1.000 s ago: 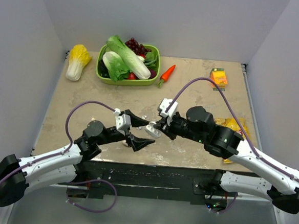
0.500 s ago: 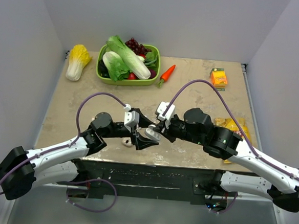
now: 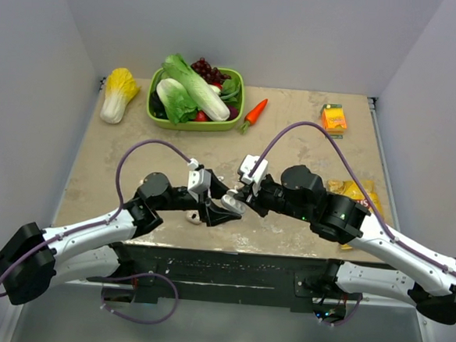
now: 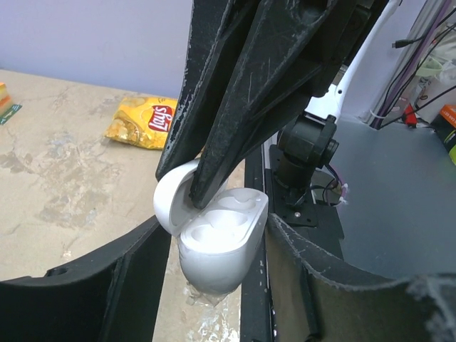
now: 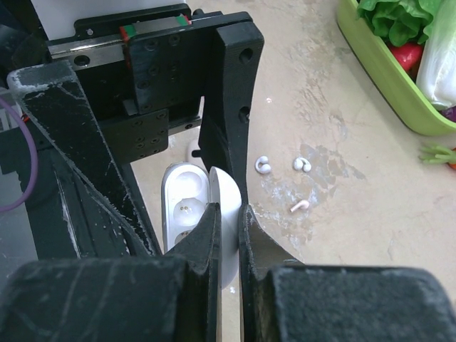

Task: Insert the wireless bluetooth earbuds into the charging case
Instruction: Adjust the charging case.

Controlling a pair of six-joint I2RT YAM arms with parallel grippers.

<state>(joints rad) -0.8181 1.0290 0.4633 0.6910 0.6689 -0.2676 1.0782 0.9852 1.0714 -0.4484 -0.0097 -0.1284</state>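
Observation:
The charging case (image 4: pixel 217 246) is cream-white and hangs open above the table, its hollows facing up. My right gripper (image 5: pixel 228 214) is shut on the case's lid (image 5: pixel 226 206), and its black fingers (image 4: pixel 235 107) come down from above in the left wrist view. My left gripper (image 4: pixel 214 235) is open, with one finger on each side of the case body (image 5: pixel 182 206) and a gap on each side. Three tiny white earbuds (image 5: pixel 263 165) (image 5: pixel 303 164) (image 5: pixel 299 206) lie on the table beyond the case. In the top view both grippers meet at the case (image 3: pixel 233 203).
A green basket (image 3: pixel 230 125) of vegetables stands at the back, with a carrot (image 3: pixel 254 112) beside it and a napa cabbage (image 3: pixel 120 93) to its left. An orange carton (image 3: pixel 334 117) is at the back right. A yellow chips bag (image 4: pixel 142 121) lies to the right.
My left arm has edged right and partly closed its fingers around the case. My right gripper has kept its hold on the lid, almost in place.

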